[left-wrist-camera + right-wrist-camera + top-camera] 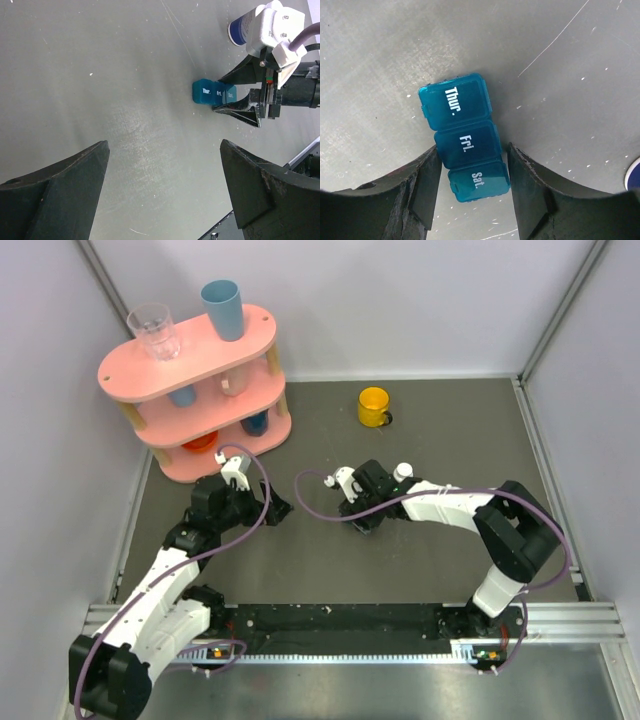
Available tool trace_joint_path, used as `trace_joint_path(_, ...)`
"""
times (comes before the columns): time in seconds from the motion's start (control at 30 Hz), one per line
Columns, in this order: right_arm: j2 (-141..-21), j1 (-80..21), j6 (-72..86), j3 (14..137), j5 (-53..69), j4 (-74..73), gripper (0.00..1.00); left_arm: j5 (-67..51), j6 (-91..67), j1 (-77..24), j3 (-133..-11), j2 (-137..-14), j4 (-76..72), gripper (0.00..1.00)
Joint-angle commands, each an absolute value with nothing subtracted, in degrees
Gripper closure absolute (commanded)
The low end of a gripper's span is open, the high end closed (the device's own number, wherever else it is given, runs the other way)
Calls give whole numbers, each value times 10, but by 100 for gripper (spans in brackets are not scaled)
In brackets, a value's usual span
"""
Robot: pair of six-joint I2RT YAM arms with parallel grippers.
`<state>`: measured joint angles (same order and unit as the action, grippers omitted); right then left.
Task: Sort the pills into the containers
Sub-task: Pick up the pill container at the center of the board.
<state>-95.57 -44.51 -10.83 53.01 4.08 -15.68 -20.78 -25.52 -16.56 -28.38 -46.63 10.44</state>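
The teal pill box, a strip of three compartments marked Thur., Fri. and Sat. with lids closed, lies flat on the grey table. My right gripper straddles its Fri.–Sat. end, one finger on each long side, touching or nearly touching it. From the left wrist view the same box pokes out of the right gripper. My left gripper hangs wide open over bare table, left of the box, with nothing between its fingers. In the top view the left gripper faces the right gripper. No pills are visible.
A small white capped bottle stands just behind the right gripper, also seen from above as the bottle. A yellow mug sits further back. A pink tiered shelf with cups fills the back left corner.
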Motion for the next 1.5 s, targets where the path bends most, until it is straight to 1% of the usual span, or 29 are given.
trace_joint_path(0.0,-962,-452,-101,551,29,-171,46,-221,-258,-167,-282,-458,80,3)
trace_joint_path(0.07,-962,-452,-100,551,30,-175,46,-224,-260,-167,-282,-458,80,3)
trace_joint_path(0.17,-962,-452,-101,549,38,-179,50,-226,-263,-167,-281,-457,80,2)
trace_joint_path(0.2,-960,-452,-102,549,41,-179,55,-227,-264,-167,-281,-456,79,2)
trace_joint_path(0.27,-960,-452,-101,548,50,-181,60,-233,-265,-167,-281,-457,79,2)
trace_joint_path(0.3,-959,-452,-100,548,53,-181,65,-234,-266,-167,-282,-456,79,2)
trace_joint_path(0.37,-952,-452,-97,544,69,-178,72,-239,-269,-167,-283,-455,79,2)
trace_joint_path(0.4,-948,-452,-95,543,75,-178,83,-248,-272,-167,-285,-455,79,2)
trace_joint_path(0.43,-941,-452,-92,543,80,-179,91,-251,-274,-167,-287,-454,79,2)
trace_joint_path(0.47,-935,-452,-88,542,90,-179,98,-257,-278,-167,-289,-452,79,2)
trace_joint_path(0.5,-928,-452,-84,541,93,-178,100,-267,-280,-167,-290,-449,80,1)
trace_joint_path(0.63,-860,-453,-68,526,118,-178,100,-307,-300,-167,-294,-430,78,1)
trace_joint_path(0.67,-824,-454,-58,519,131,-177,100,-315,-306,-167,-294,-419,74,1)
trace_joint_path(0.77,-766,-469,-35,504,149,-178,100,-355,-357,-167,-290,-398,52,1)
trace_joint_path(0.8,-728,-478,-31,500,143,-178,100,-374,-409,-167,-278,-396,7,1)
trace_joint_path(0.87,-695,-503,-19,494,104,-189,100,-433,-474,-167,-257,-393,-58,1)
trace_joint_path(0.9,-668,-529,-15,495,89,-193,100,-446,-529,-170,-253,-392,-99,1)
trace_joint_path(0.93,-656,-545,-11,497,76,-199,100,-457,-546,-174,-251,-392,-109,1)
trace_joint_path(1.0,-639,-585,-4,506,41,-217,100,-461,-551,-186,-268,-384,-98,1)
trace_joint_path(1.13,-613,-646,22,533,2,-240,100,-442,-510,-214,-320,-373,11,1)
trace_joint_path(1.17,-612,-658,24,538,-18,-243,100,-422,-498,-221,-340,-373,36,1)
trace_joint_path(1.27,-611,-700,29,558,-46,-250,100,-401,-464,-250,-362,-381,85,1)
trace_joint_path(1.33,-614,-728,29,573,-62,-253,100,-399,-461,-268,-362,-386,87,3)
trace_joint_path(1.47,-624,-757,25,595,-105,-258,100,-387,-459,-302,-352,-386,97,10)
